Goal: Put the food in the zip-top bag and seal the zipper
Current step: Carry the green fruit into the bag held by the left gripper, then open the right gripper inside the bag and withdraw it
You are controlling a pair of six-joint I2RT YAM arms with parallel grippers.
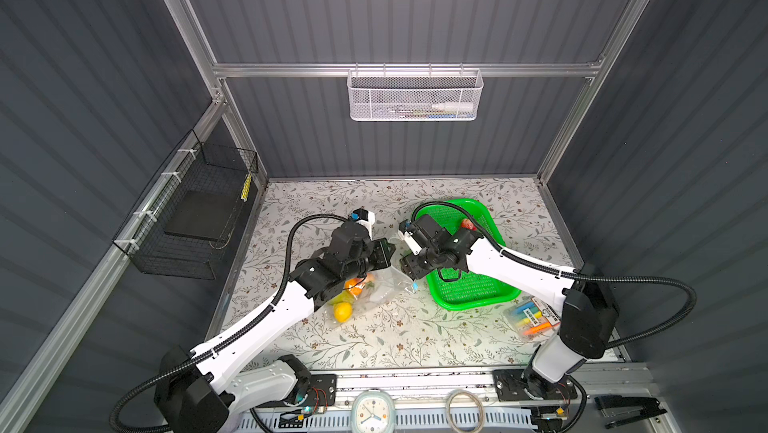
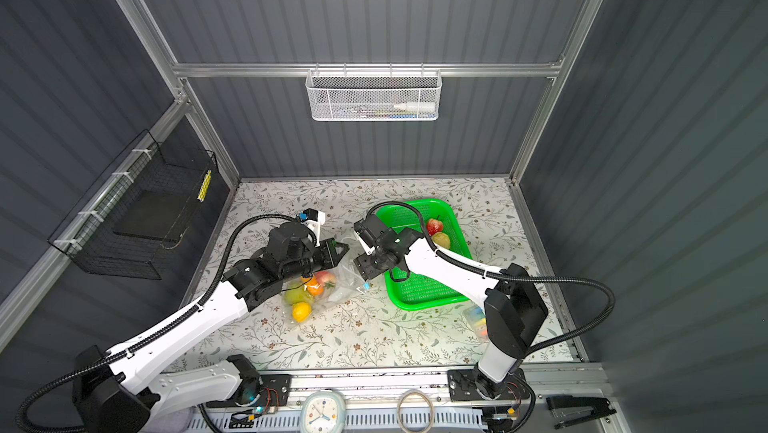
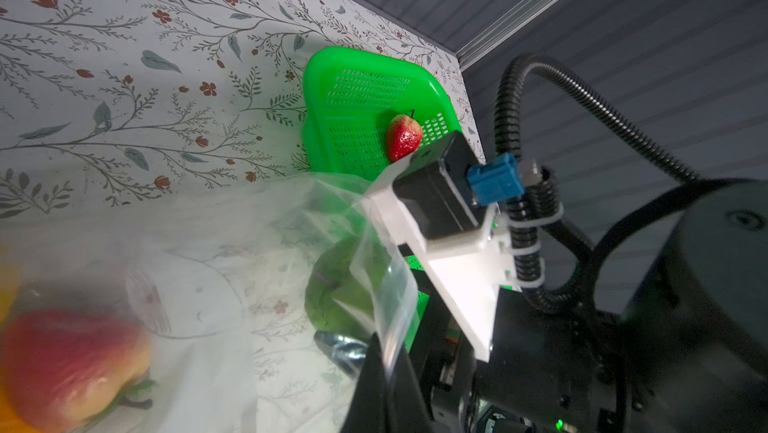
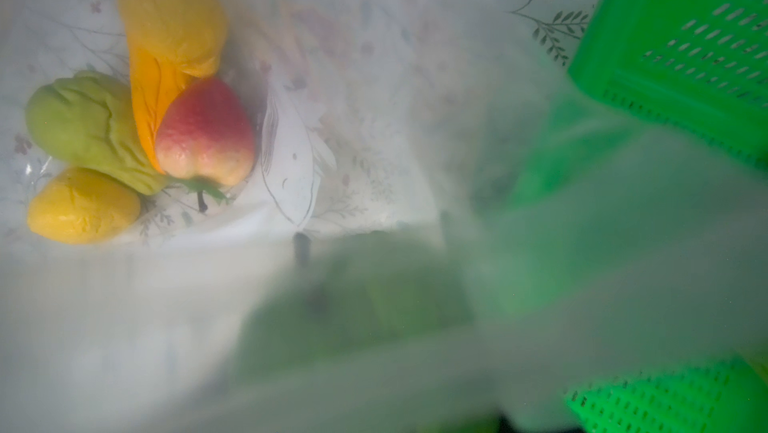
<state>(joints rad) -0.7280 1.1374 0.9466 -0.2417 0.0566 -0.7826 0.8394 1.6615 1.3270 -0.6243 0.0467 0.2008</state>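
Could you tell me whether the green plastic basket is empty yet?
Not empty: a red toy strawberry and a tan lumpy fruit lie in the green perforated basket.

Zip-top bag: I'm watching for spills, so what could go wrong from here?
The left gripper pinches just the edge of the zip-top bag; the film could slip and the mouth collapse. The green fruit at the mouth might roll out. A strawberry lies in the green basket, so sealing now would miss it.
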